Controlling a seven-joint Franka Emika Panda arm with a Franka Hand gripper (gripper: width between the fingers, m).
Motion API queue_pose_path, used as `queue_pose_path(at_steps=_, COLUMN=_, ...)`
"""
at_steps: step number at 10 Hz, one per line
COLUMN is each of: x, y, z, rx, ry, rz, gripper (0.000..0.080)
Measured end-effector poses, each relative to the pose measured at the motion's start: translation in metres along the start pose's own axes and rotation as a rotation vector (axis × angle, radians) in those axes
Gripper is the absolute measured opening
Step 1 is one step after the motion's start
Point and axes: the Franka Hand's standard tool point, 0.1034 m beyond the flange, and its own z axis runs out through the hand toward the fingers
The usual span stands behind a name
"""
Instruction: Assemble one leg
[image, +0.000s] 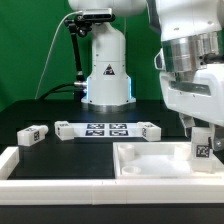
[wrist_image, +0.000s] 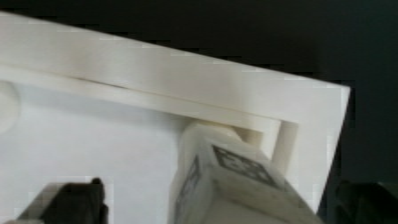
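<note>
The leg (image: 203, 146) is a small white block with a black-and-white marker. It stands upright in the corner of the large white rimmed panel (image: 150, 160) nearest the exterior view's right. My gripper (image: 199, 128) hangs right over the leg's upper end. In the wrist view the leg (wrist_image: 235, 172) sits in the panel's rimmed corner (wrist_image: 160, 100), between my fingers. One dark finger (wrist_image: 75, 200) stands apart from the leg with a visible gap, and the other finger blends into the dark table. The gripper (wrist_image: 217, 198) looks open around the leg.
The marker board (image: 107, 129) lies mid-table with a small white marked part at each end (image: 65, 128) (image: 148, 129). Another marked block (image: 33, 134) lies at the exterior view's left. A white rail (image: 40, 165) runs along the front. The robot base (image: 107, 70) stands behind.
</note>
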Motion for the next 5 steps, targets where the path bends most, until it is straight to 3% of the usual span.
queue_pose_path(at_steps=5, x=0.0021, y=-0.0042, z=-0.0006, rx=-0.055, ry=0.056, rz=-0.829, gripper=0.0649)
